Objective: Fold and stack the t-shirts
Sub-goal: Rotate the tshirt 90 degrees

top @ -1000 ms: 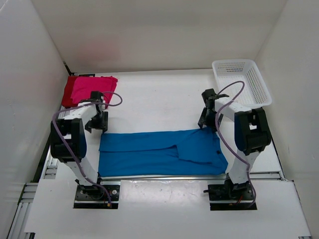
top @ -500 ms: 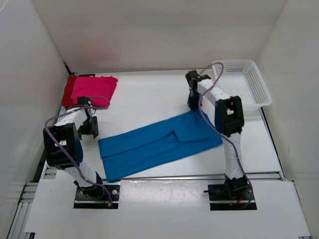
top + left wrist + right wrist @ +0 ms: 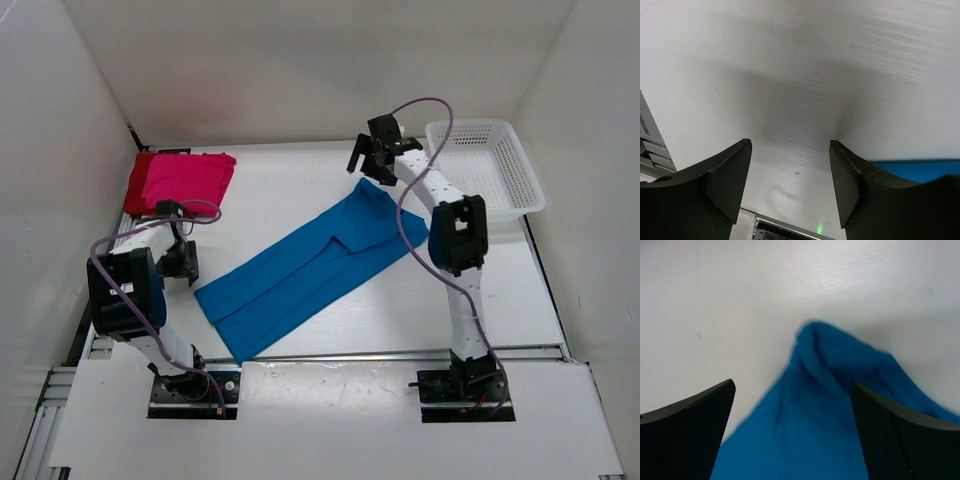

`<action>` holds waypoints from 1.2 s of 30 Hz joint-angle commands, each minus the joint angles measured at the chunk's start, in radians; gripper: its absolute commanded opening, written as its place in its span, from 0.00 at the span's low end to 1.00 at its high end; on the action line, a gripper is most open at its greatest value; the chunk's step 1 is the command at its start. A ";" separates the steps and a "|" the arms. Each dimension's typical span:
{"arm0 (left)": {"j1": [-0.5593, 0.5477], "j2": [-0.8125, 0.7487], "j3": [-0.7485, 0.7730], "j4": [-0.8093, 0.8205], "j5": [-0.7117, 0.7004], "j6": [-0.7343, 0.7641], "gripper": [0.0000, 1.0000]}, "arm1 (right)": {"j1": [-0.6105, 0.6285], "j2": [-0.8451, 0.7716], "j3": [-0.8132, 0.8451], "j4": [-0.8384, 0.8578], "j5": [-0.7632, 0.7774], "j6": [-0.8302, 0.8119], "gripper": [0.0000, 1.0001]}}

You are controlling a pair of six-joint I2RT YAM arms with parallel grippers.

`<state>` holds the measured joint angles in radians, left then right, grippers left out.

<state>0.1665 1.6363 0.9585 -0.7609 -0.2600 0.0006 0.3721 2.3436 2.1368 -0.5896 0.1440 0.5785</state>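
The blue t-shirt (image 3: 300,270) lies flat in the middle of the table (image 3: 290,190). It is folded into a long band that runs slanted from 7 o'clock to 1 o'clock, and its far end is a little bunched up. The right gripper (image 3: 368,157) hangs just above this far end, released, with its fingers spread wide and nothing caught between them. The right arm (image 3: 455,235) stretches along the 3 o'clock side of the band and hides a small part of its edge in the top view. Close beside this arm, at 2 o'clock, stands the white mesh basket (image 3: 468,124). The left gripper (image 3: 182,264) is at 9 o'clock, over bare table just beside the near end of the band. It is also released and holds nothing. In the 10 o'clock corner the pink t-shirt (image 3: 195,178) lies folded on the dark red t-shirt (image 3: 136,190), well apart from the blue one.
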 commanded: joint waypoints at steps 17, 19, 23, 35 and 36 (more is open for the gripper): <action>-0.061 -0.020 0.026 -0.021 0.057 -0.001 0.74 | -0.082 -0.383 -0.767 -0.090 0.272 0.342 0.65; -0.061 -0.030 0.017 -0.021 0.057 -0.001 0.74 | -0.082 -0.333 -0.723 -0.116 0.261 0.342 0.65; -0.061 -0.043 -0.004 -0.021 0.057 -0.001 0.74 | -0.082 -0.294 -0.695 -0.116 0.243 0.311 0.63; -0.061 -0.012 0.026 -0.031 0.067 -0.001 0.74 | -0.073 0.044 -0.157 -0.209 0.169 0.117 0.14; -0.061 -0.003 0.026 -0.031 0.067 -0.001 0.74 | -0.073 0.087 -0.076 -0.223 0.160 0.107 0.13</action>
<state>0.1074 1.6421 0.9516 -0.7898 -0.2180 0.0006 0.2993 2.3058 1.9011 -0.7921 0.3374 0.7609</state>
